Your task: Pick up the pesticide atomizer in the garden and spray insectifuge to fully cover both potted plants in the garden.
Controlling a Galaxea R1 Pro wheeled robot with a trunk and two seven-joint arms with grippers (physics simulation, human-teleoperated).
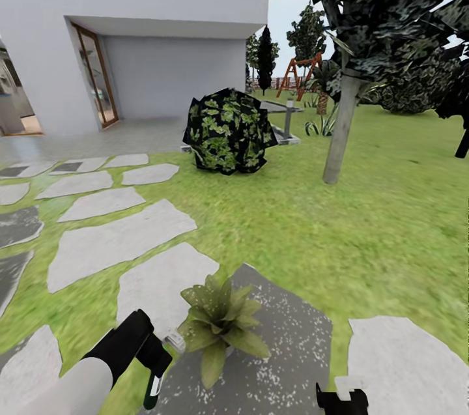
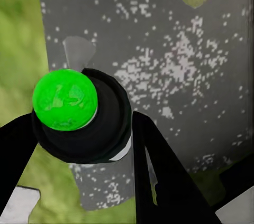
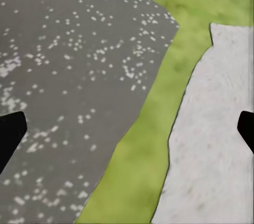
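Note:
The pesticide atomizer point(image 2: 79, 115) is a small dark bottle; its top shows bright green in the left wrist view. My left gripper point(image 2: 84, 145) is shut on it, one black finger on each side. In the head view that gripper point(image 1: 154, 363) hangs low at the left with the atomizer point(image 1: 154, 390) pointing down. Just right of it stands a potted plant point(image 1: 219, 322), a low rosette of olive-green leaves on a dark speckled slab point(image 1: 286, 343). My right gripper point(image 1: 342, 400) is at the bottom edge. It is open point(image 3: 127, 129), with slab and grass between its fingertips.
Pale stepping slabs point(image 1: 117, 242) run across the lawn at the left. A large dark leafy bush point(image 1: 228, 131) and a tree trunk point(image 1: 340, 135) stand farther off. The white house point(image 1: 150, 24) is behind, and open grass point(image 1: 391, 219) lies to the right.

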